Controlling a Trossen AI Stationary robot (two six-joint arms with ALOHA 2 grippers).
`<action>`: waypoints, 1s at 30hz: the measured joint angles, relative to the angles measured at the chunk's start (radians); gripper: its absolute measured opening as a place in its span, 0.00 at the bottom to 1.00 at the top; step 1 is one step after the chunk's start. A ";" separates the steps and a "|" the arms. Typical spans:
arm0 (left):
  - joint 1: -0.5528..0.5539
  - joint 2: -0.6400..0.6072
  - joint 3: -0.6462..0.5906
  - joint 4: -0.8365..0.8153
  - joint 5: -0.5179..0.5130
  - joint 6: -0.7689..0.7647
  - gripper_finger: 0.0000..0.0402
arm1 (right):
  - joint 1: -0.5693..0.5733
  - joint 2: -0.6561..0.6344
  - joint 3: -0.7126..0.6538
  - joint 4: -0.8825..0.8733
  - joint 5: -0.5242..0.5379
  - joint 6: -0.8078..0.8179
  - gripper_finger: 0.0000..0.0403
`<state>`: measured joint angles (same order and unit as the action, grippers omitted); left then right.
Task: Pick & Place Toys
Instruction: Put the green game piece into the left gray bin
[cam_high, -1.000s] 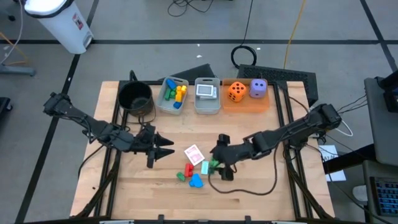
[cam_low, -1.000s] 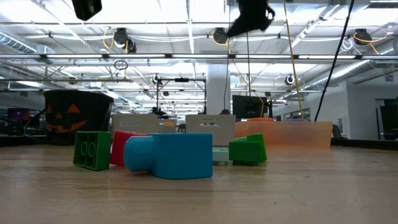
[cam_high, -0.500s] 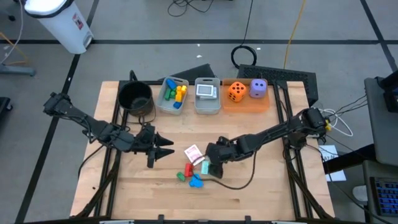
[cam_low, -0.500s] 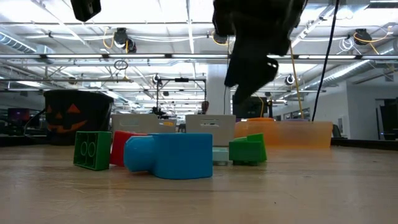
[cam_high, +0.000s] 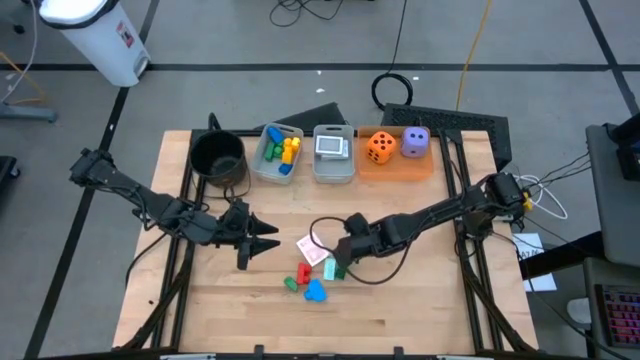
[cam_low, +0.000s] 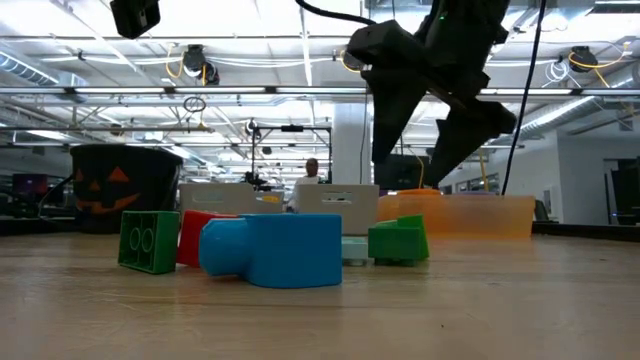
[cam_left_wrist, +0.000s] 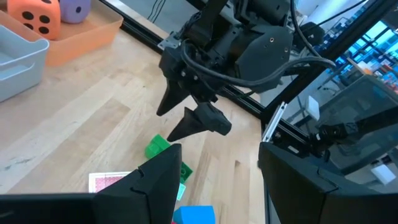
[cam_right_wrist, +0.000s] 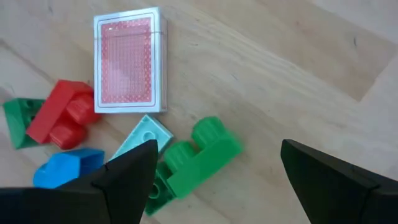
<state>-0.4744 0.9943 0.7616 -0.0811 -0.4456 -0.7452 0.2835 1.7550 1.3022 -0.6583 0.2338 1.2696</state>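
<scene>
With my right gripper spread wide over the green block, I judge descending could nudge the touching pale-blue block and card deck.

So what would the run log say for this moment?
right claw: open, above green block | left claw: open, waiting beside pile | card deck: on table

Black pot, 2 clear bins, orange tray.

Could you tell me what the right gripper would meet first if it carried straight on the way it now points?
Most likely the green block: the open right gripper points down at it, fingers on either side. How far above it hangs is unclear.
</scene>
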 joint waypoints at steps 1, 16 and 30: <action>0.000 0.000 0.000 0.000 -0.001 0.000 0.56 | 0.002 0.000 0.000 -0.007 -0.001 0.018 0.82; 0.001 0.000 0.000 -0.002 -0.002 0.017 0.56 | 0.015 0.067 -0.065 0.095 -0.048 0.158 0.82; 0.001 0.000 0.000 -0.003 -0.002 0.010 0.56 | 0.006 0.077 -0.066 0.087 -0.053 0.150 0.58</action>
<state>-0.4736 0.9943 0.7615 -0.0845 -0.4480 -0.7353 0.2893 1.8316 1.2366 -0.5716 0.1810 1.4193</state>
